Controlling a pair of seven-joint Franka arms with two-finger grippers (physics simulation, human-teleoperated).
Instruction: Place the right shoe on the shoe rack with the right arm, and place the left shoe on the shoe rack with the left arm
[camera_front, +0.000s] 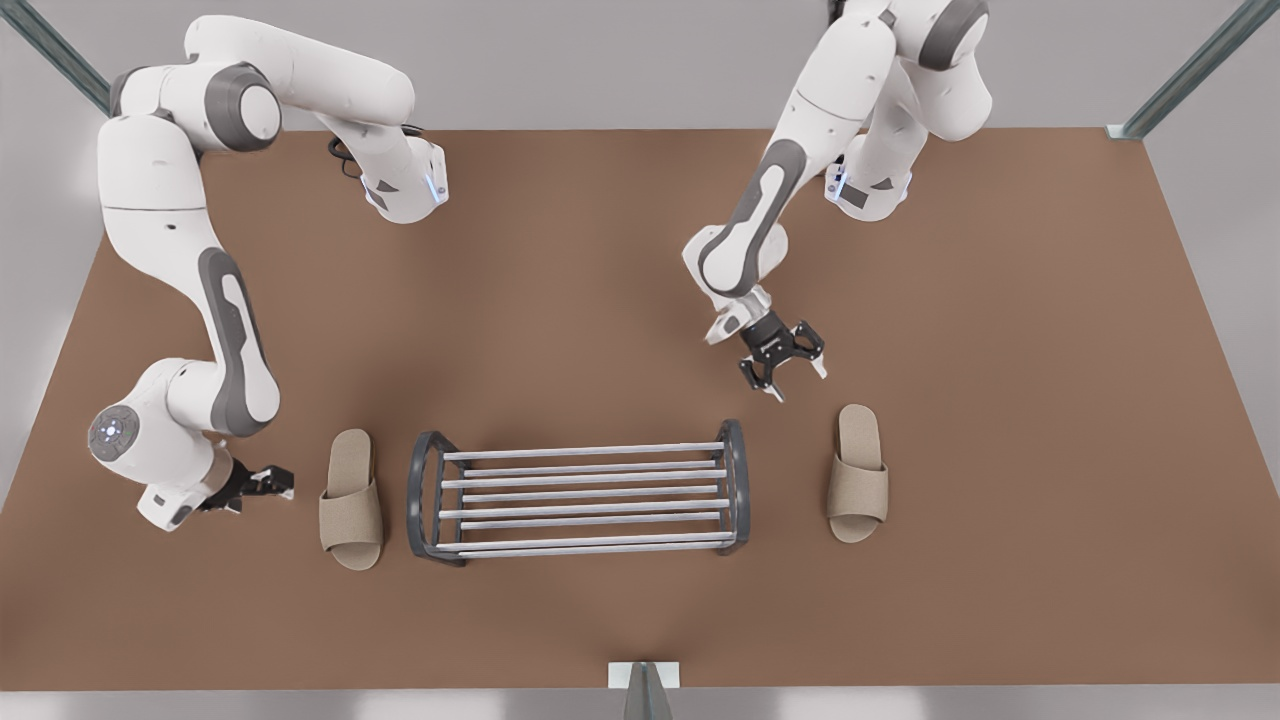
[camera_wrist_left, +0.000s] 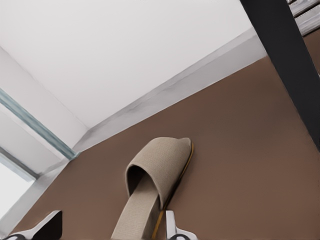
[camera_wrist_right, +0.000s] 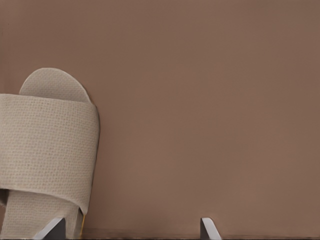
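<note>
- Nearest, the left shoe lies flat on the bench, just beside the shoe rack at its 9 o'clock. Its long axis runs 12 to 6, with the open toe at 6 and the heel at 12.
- Low at that shoe's 9 o'clock sits the left end effector, its fingers spread and holding nothing. In the left wrist view the shoe reaches in between the fingertips.
- Likely risk here: a sideways approach this low could shove the shoe towards the rack's end frame rather than pinch it, and the soft strap may fold under the fingers.
- At the rack's 3 o'clock, a little apart, the right shoe lies on the same 12-to-6 line, toe at 6.
- Further back, at about 11 o'clock from that shoe, the right end effector hangs above the bench, open and empty.
- Risk there: in the right wrist view the shoe sits off to one side, near one fingertip, so a straight descent would probably catch only its edge or miss.
- On the rack, the rods run 9 to 3. A shoe turned along them could tip into a gap.
</note>
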